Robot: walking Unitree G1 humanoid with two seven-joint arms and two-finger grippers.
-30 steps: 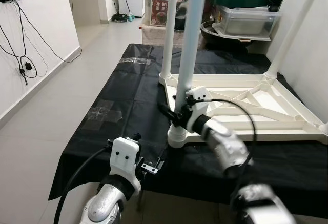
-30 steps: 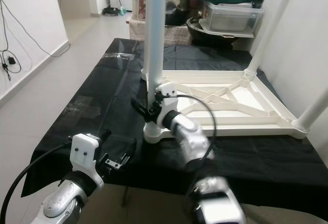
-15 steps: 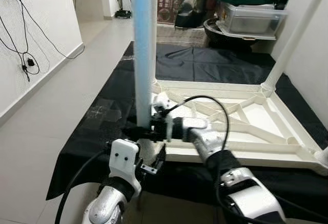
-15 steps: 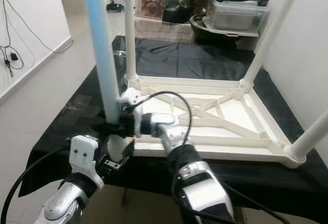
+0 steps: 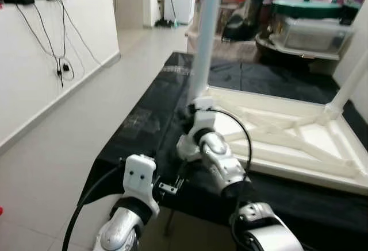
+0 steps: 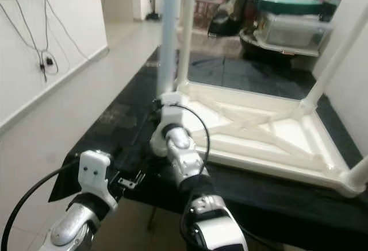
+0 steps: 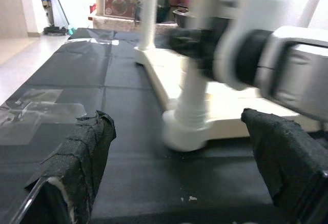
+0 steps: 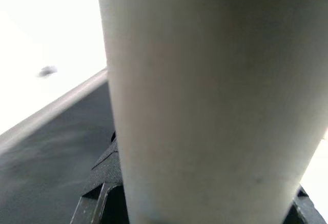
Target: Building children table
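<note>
Now, your table leg (image 5: 202, 56) stands upright in the near-left corner socket (image 7: 185, 131) of the upturned white table frame (image 5: 287, 142), which lies on the black cloth (image 5: 144, 124) covering the work surface. Your right gripper (image 5: 192, 113) is clamped around that leg low down, just above the socket; the right wrist view has the white tube pressed between the black fingers (image 8: 100, 193), so call it clenched on the leg. Your left gripper (image 7: 179, 183) hangs low at the near edge of the cloth, its padded fingers (image 7: 84, 152) spread wide apart with nothing between them, pointed at the socket.

Watch out here: if the leg isn't fully seated, letting go could leave it leaning or toppling toward the floor on your left. Twist or push too hard and the light frame may skid across the cloth, bunching it. The right arm's black cable (image 5: 241, 142) loops close to the frame and could snag a rib.

On the count: one frame, and I make out three legs standing, being the gripped one, one behind it at the far-left corner (image 6: 188, 33), and one at the far-right corner (image 6: 333, 56). A white stub at the near-right corner (image 6: 357, 177) may be a fourth, but I can't tell for sure. Two grippers, one busy.
</note>
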